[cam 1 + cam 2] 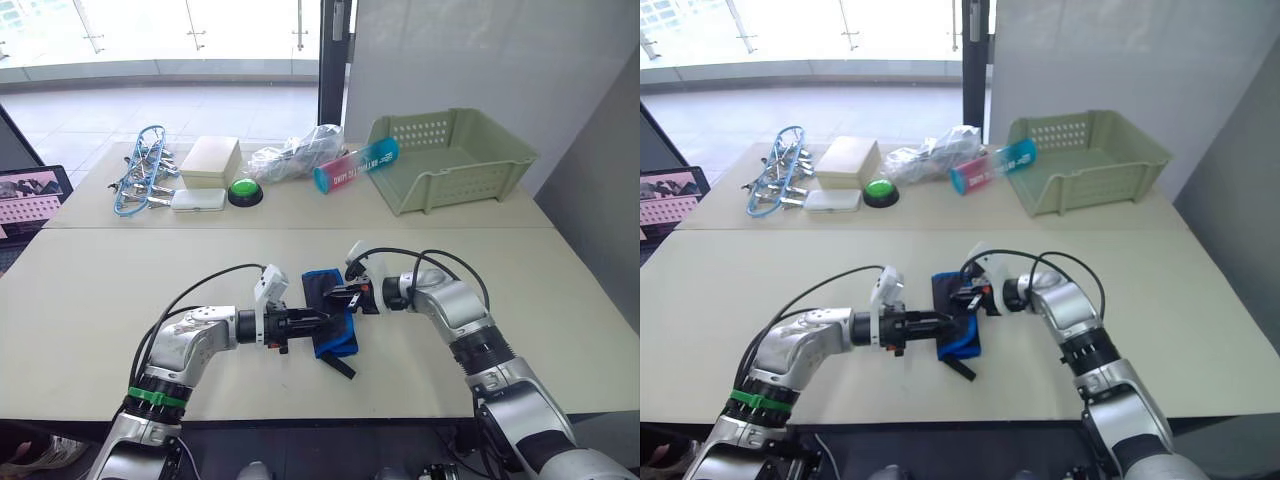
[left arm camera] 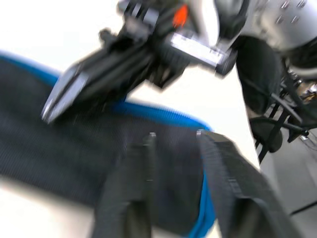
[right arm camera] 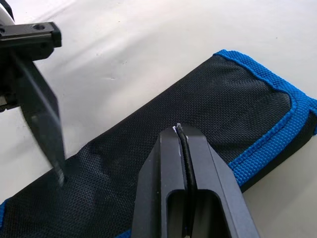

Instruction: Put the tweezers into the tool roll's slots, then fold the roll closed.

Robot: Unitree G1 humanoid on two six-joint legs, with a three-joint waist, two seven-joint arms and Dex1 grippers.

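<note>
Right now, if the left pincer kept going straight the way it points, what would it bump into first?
Probably the tool roll. The left pincer points toward the robot's right with its open fingers already over the folded fabric. Just beyond is the right pincer, though depth is hard to judge.

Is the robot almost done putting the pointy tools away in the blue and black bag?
Nearly, it seems. The tool roll already lies folded, outer fabric showing, with no tweezers loose on the table. The left gripper is open over it and the right gripper is shut against it. The strap hangs loose, so closing looks unfinished.
</note>
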